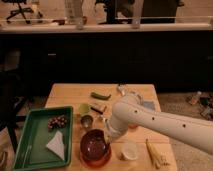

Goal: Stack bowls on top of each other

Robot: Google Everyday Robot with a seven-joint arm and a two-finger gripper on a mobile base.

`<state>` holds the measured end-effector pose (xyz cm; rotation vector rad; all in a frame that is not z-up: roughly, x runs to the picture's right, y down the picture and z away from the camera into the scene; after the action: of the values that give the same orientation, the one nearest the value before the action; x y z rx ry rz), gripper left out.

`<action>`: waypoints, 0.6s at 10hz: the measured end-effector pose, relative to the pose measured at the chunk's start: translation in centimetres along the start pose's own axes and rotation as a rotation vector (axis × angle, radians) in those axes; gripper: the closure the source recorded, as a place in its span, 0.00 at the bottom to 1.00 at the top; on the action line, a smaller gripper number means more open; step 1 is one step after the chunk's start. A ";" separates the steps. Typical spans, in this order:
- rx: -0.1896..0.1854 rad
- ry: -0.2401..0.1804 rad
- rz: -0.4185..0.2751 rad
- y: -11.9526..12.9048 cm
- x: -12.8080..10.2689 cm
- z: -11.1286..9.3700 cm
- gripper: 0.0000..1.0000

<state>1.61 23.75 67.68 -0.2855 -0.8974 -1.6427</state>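
Observation:
A reddish-brown bowl (94, 147) sits at the table's front edge, seemingly on top of an orange bowl whose rim shows beneath it. A small white bowl (129, 151) stands to its right. My gripper (106, 136), at the end of the white arm (155, 121) that reaches in from the right, is at the brown bowl's upper right rim. A bit of something orange (133, 127) shows under the arm.
A green tray (30, 150) at the left holds grapes (57, 122) and a white napkin (56, 144). A green cup (84, 108), a metal cup (87, 120), a green pepper (100, 95), a blue cloth (149, 105) and a yellow item (156, 155) lie on the wooden table (67, 95).

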 end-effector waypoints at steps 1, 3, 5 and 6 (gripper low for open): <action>0.000 0.000 0.000 0.0 0.0 0.0 0.52; 0.000 0.000 0.000 0.0 0.0 0.0 0.34; 0.000 0.000 0.000 0.0 0.0 0.0 0.20; 0.000 0.000 0.000 0.0 0.0 0.0 0.20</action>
<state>1.61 23.76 67.68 -0.2854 -0.8977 -1.6424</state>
